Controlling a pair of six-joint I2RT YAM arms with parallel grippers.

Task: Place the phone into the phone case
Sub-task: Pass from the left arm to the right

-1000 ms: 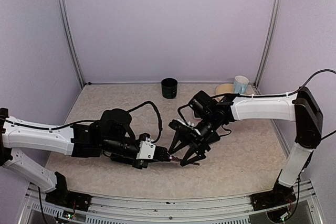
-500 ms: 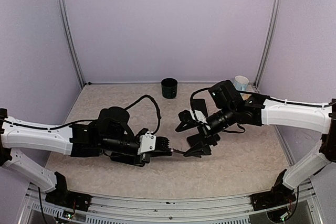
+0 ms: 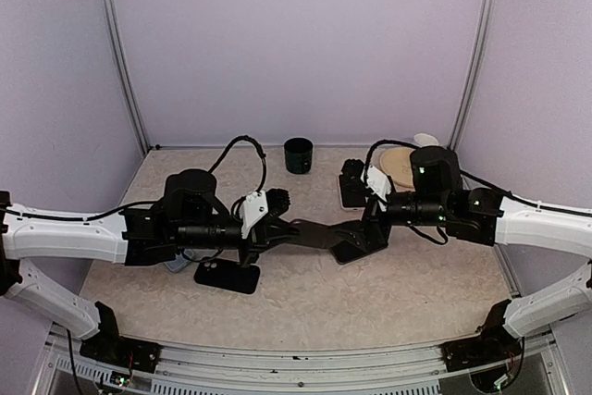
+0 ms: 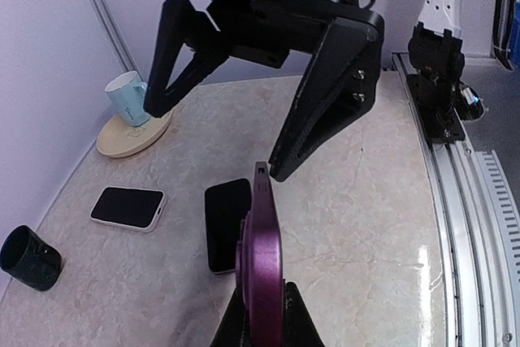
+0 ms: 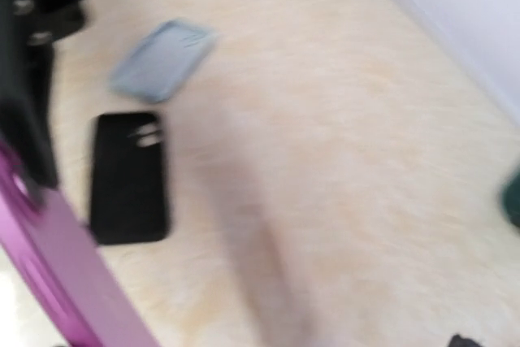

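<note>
My left gripper (image 4: 260,314) is shut on the lower end of a purple phone (image 4: 262,241), held edge-on above the table; in the top view the phone (image 3: 310,231) looks like a dark bar between the two arms. My right gripper (image 4: 215,140) faces it with its fingers spread wide and nothing between them. One fingertip (image 4: 278,170) sits close to the phone's far end. A black phone case (image 3: 227,277) lies flat under the left arm and shows in the right wrist view (image 5: 128,176). That view is blurred.
A blue-grey case (image 5: 162,58) lies beyond the black one. Two other phones (image 4: 127,207) (image 4: 226,221) lie flat on the table. A black cup (image 3: 298,154) stands at the back. A pale blue cup (image 4: 126,97) sits on a wooden coaster (image 4: 134,132) at the far right.
The right gripper has drawn back to the right and opened wide. The left gripper has lifted the purple phone up and away from the front, uncovering the black case on the table.
</note>
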